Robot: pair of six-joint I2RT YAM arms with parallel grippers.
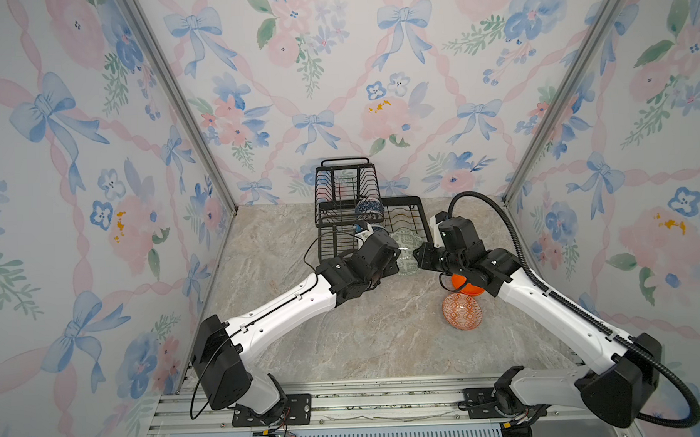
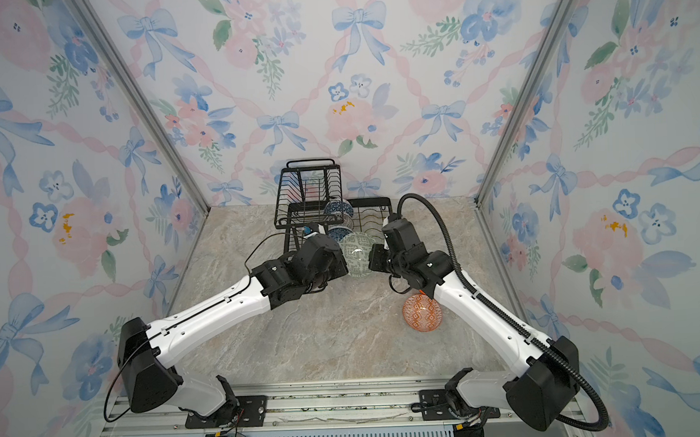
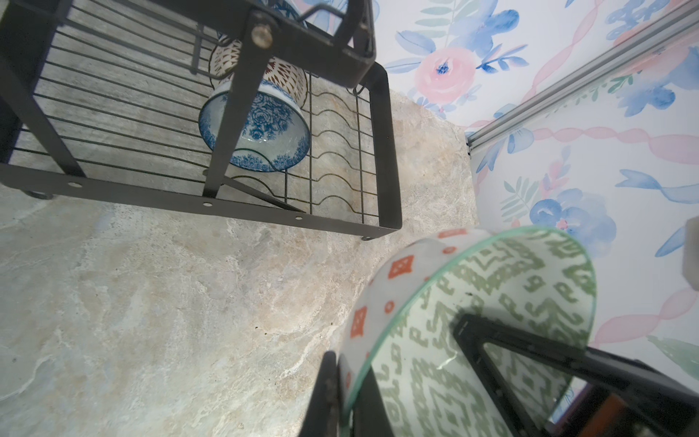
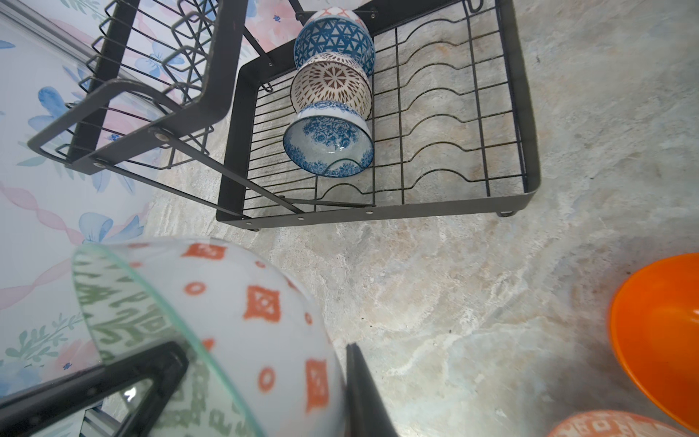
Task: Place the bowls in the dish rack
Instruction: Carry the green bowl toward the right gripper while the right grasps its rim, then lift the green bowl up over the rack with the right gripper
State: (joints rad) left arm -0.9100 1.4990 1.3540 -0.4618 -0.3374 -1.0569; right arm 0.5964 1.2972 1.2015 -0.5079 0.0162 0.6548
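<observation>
The green-white bowl [image 1: 405,251] [image 2: 355,253] hangs on edge above the table, just in front of the dish rack [image 1: 422,221] [image 4: 529,132], between both grippers. My left gripper [image 3: 348,363] is shut on its rim [image 3: 435,287]. My right gripper [image 4: 333,355] is opening around the opposite side: one finger lies against the orange-dotted outer wall [image 4: 264,302] and the other is inside the bowl. On the rack's lower tray, a blue-white floral bowl [image 4: 329,143], a brown-patterned one [image 4: 331,89] and a dark-blue geometric one [image 4: 334,41] stand in a row.
A plain orange bowl [image 1: 463,287] [image 4: 658,333] and an orange-white patterned bowl [image 1: 461,311] [image 2: 421,313] sit on the table under the right forearm. The rack's raised upper basket [image 1: 345,183] stands at the back left. Wallpapered walls close in three sides.
</observation>
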